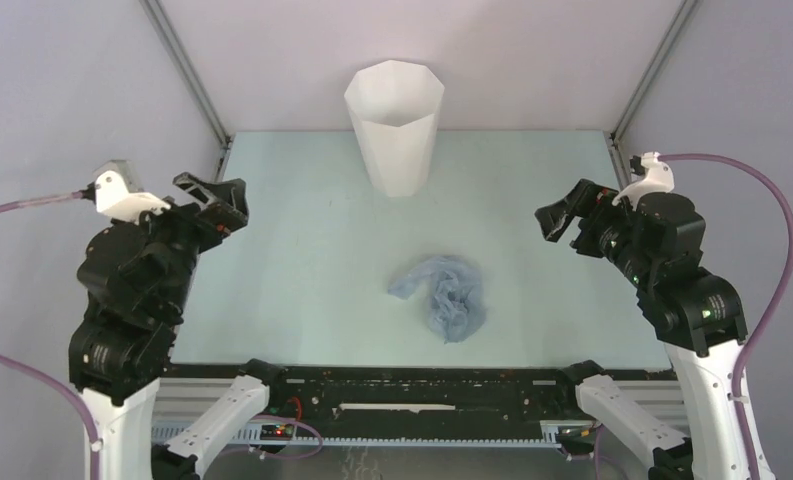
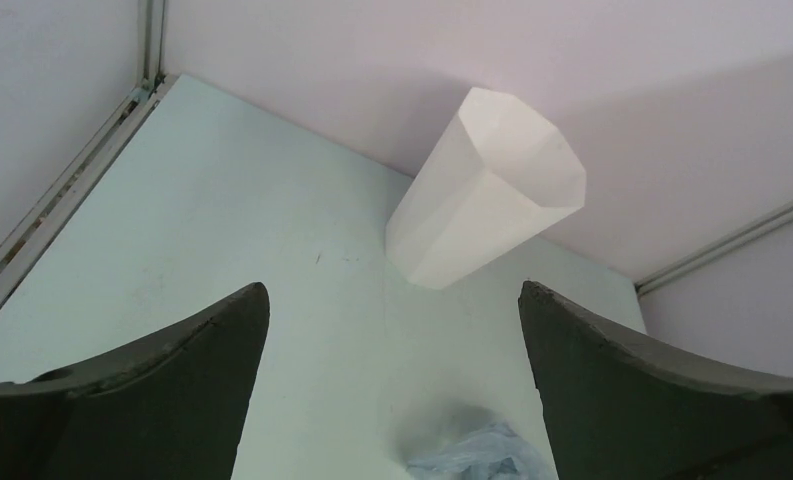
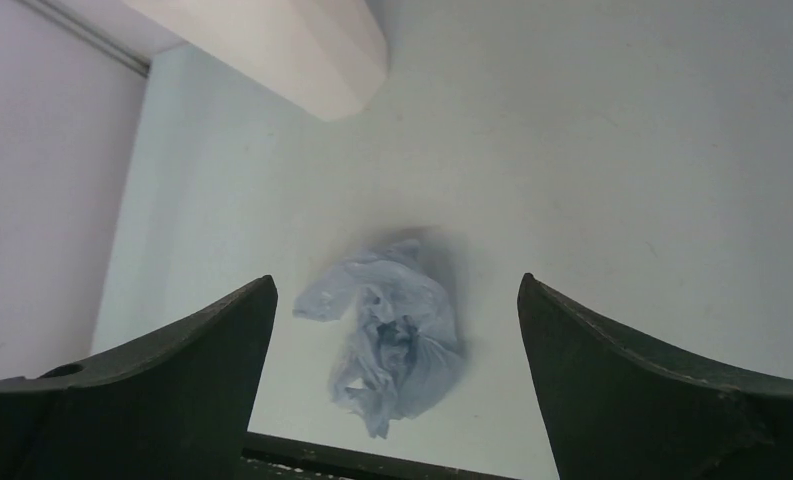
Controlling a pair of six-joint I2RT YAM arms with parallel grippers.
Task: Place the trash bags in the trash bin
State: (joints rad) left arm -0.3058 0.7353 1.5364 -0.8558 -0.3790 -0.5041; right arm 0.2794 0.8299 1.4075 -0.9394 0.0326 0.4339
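A: Both stand spread and empty, left gripper (image 1: 222, 200) and right gripper (image 1: 559, 215); the trash bag (image 1: 447, 295) lies crumpled between them, nearer the right one.
B: Risk?
A: Thin film could slip a shallow pinch, or snag the trash bin (image 1: 394, 125) beyond them and tip it.

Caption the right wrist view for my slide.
Open right claw frames crumpled blue trash bag on the table, white bin beyond.
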